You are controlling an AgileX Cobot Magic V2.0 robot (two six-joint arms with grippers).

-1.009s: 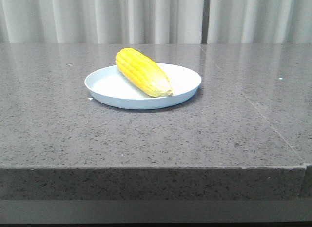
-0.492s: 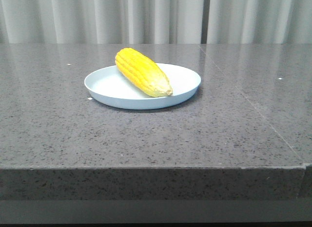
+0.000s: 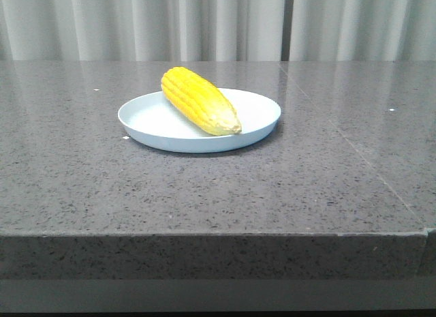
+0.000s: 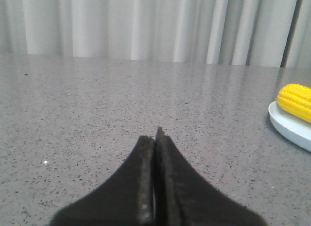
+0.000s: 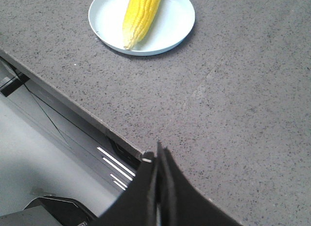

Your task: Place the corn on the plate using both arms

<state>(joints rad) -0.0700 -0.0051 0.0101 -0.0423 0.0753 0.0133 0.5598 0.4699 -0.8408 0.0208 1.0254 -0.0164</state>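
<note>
The yellow corn point(image 3: 199, 100) lies diagonally across the pale blue-white plate point(image 3: 255, 111) on the grey stone table, its paler tip toward the front right rim. Neither arm shows in the front view. In the left wrist view my left gripper point(image 4: 155, 136) is shut and empty, well above the bare table, with the plate point(image 4: 290, 127) and the corn's end point(image 4: 295, 100) off to one side. In the right wrist view my right gripper point(image 5: 158, 153) is shut and empty above the table's front edge, well back from the plate point(image 5: 171, 23) and corn point(image 5: 140, 14).
The table's front edge point(image 3: 218, 234) drops off in front of the plate. A seam point(image 3: 347, 143) runs across the tabletop right of the plate. Grey curtains point(image 3: 218, 24) hang behind the table. Below the edge, the right wrist view shows the floor and part of the robot base point(image 5: 53, 211).
</note>
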